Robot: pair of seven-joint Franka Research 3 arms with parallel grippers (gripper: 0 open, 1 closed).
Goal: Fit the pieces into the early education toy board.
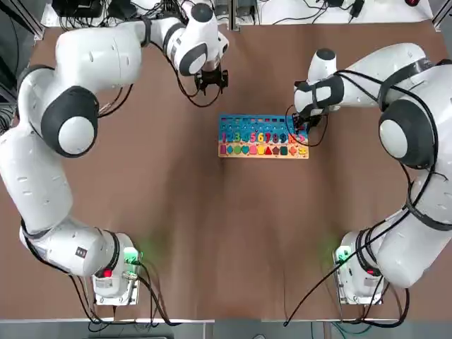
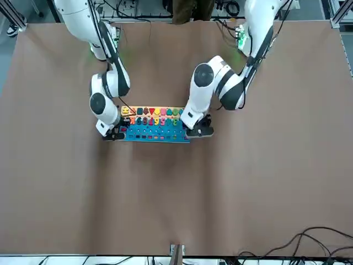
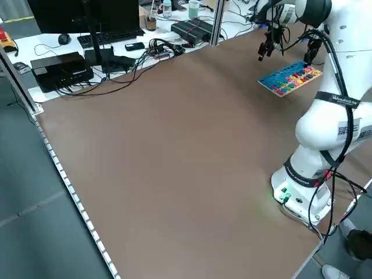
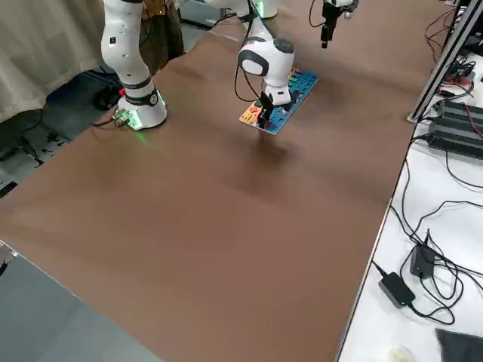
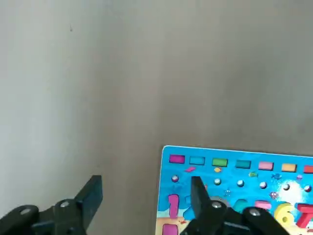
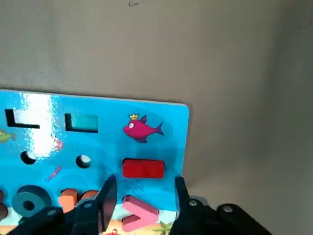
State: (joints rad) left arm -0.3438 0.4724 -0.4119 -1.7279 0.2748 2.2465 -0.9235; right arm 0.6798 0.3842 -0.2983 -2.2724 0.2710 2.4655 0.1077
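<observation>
The flat rectangular toy board with a blue upper part and a pale wooden lower strip [image 6: 110, 147] is lying on the brown table [image 1: 212, 233], around the middle, well away from the edge that is facing the white desk with cables [image 4: 411, 309]. Rows of multicoloured numbers and shapes are filling its lower half.

The right gripper, black with two fingers [image 6: 146, 181], is hanging over the board's end on the robot's right side. Its two fingers are standing apart, and nothing is being held between them. Just past the fingertips, a glossy red rectangular piece [image 6: 143, 169] is lying on the blue part, below a printed crowned fish [image 6: 140, 128]. An angled pink piece [image 6: 139, 214] is lying lower, between the two fingers in the right wrist view, near the border of the blue part and the wooden strip. Whether this pink piece is fully sitting in its place, I cannot tell.

The left gripper, also black with two fingers [image 5: 145, 183], is hanging in the air near the board's other end, on the desk side. Its fingers are standing wide apart, and they are gripping nothing. At this end, a magenta rectangular block [image 5: 177, 159] is showing in the top row of the board.

In the front view, a person in brown trousers [image 2: 193, 8] is showing behind the table, between the arms.
</observation>
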